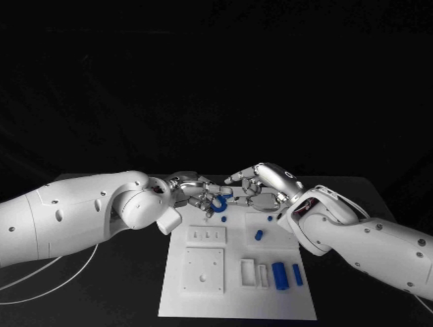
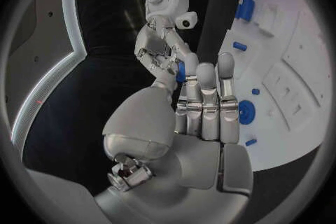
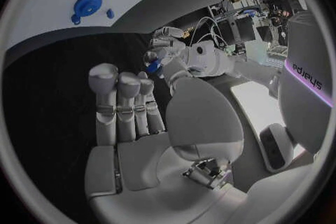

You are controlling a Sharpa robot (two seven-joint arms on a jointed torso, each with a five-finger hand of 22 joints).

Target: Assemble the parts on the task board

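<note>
Backdrop: a black table point(image 1: 99, 286) is seen under black drapes, with the white task board point(image 1: 238, 300) laid flat in the middle.
Part in play: a small blue peg-like part point(image 1: 220, 203) is held up above the board's far edge, between the two hands.
Left hand point(image 1: 189, 193): fingers look pinched onto the peg-like part.
Right hand point(image 1: 261, 185): fingertips are brought right up to the same part; whether it's actually gripped can't be told.
Handling guess: probably light, stiff plastic, a bit slick, so it's best taken by the sides, not squeezed hard.
Views: the blue round part point(image 2: 246, 111) seated in the board is shown by the left wrist view; the blue cylinder point(image 1: 279, 275) near the front is caught from the head.
</note>
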